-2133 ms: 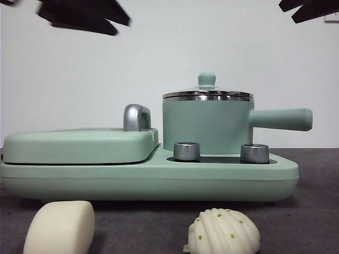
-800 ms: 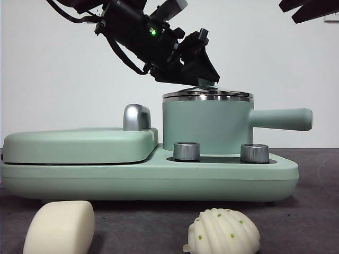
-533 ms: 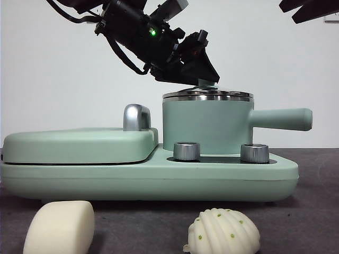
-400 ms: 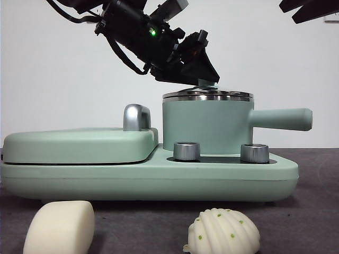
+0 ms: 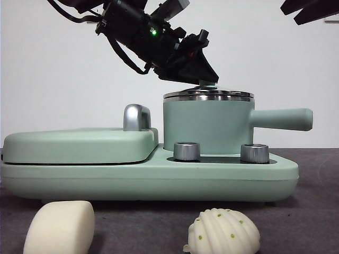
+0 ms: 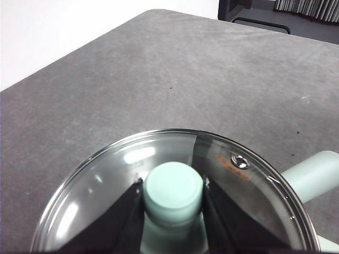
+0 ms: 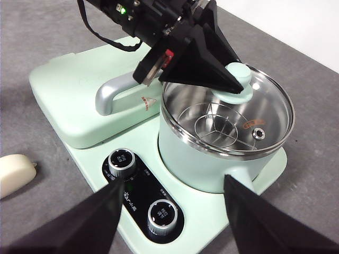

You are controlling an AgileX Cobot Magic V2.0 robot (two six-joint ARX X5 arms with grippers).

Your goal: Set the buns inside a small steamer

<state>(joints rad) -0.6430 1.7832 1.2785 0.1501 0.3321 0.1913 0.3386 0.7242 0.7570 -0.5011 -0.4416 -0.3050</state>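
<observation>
Covering the table (image 6: 132,69): dark grey cloth; white wall (image 5: 63,79) behind.

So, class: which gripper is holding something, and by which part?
The left gripper is shut on the glass lid of the small steamer, pinching its green knob. The right gripper is open and holds nothing.

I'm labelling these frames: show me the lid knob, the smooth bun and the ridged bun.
lid knob (image 6: 173,191): left wrist view, top face.
smooth bun (image 5: 59,226): front view, middle of its front side.
ridged bun (image 5: 225,232): front view, centre of the ridged shell.
</observation>
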